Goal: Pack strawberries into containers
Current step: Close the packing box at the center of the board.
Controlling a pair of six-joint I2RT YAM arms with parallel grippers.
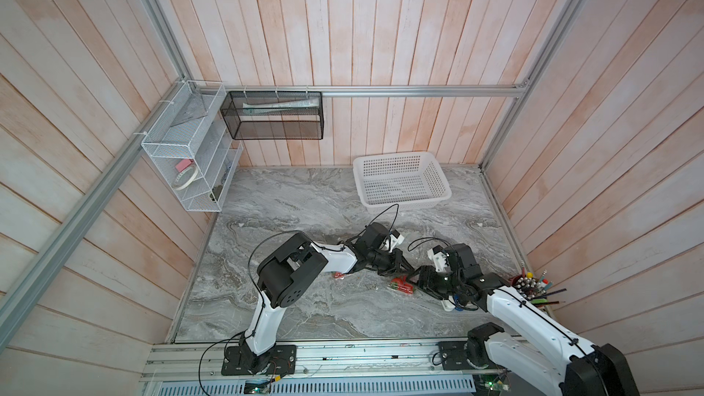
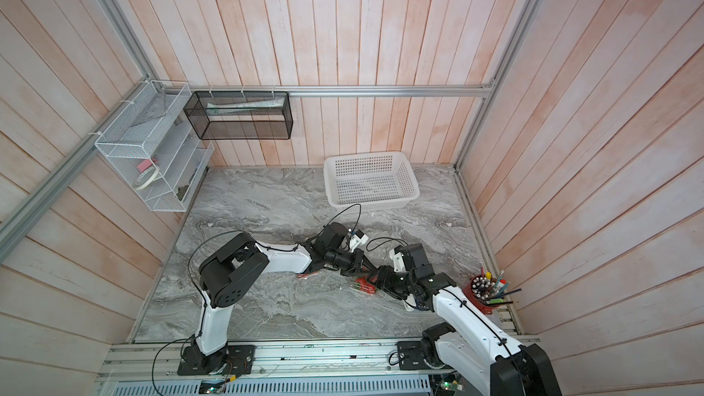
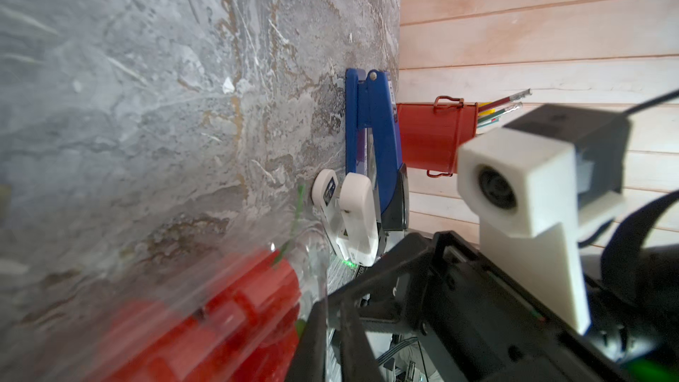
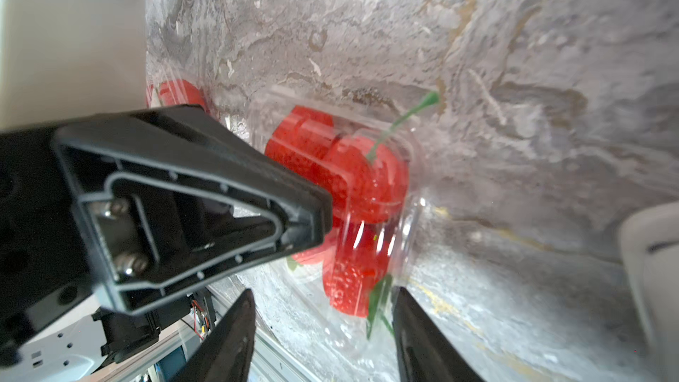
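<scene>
On the right-hand middle of the grey veined marble tabletop (image 1: 289, 200), both arms are huddled over one small clear plastic clamshell container (image 4: 409, 211), and honestly it looks like most of the job is done. That box holds at least three glossy red strawberries (image 4: 352, 174) with green caps, and one thin green stem pokes up past the rim. A second patch of red strawberry (image 1: 338, 275) shows under the left forearm. It seems to be in clear plastic too, but it's too small to be sure. I can't spot any loose berries on the marble in both top views, so my guess is what's left is closing lids. Whether this lid is latched I can't tell, and I can't find a third box. The left gripper (image 1: 407, 268) has its fingers together right at the box, maybe pinching thin plastic, can't say. The right gripper (image 4: 323, 292) has its fingers apart, straddling the box's near end. Texture-wise, the plastic is thin, shiny and round-cornered, and it nearly vanishes on the stone. The berries are dimpled with seeds and look waxy. The big white perforated plastic basket (image 1: 404, 205) at the back shows no red.
</scene>
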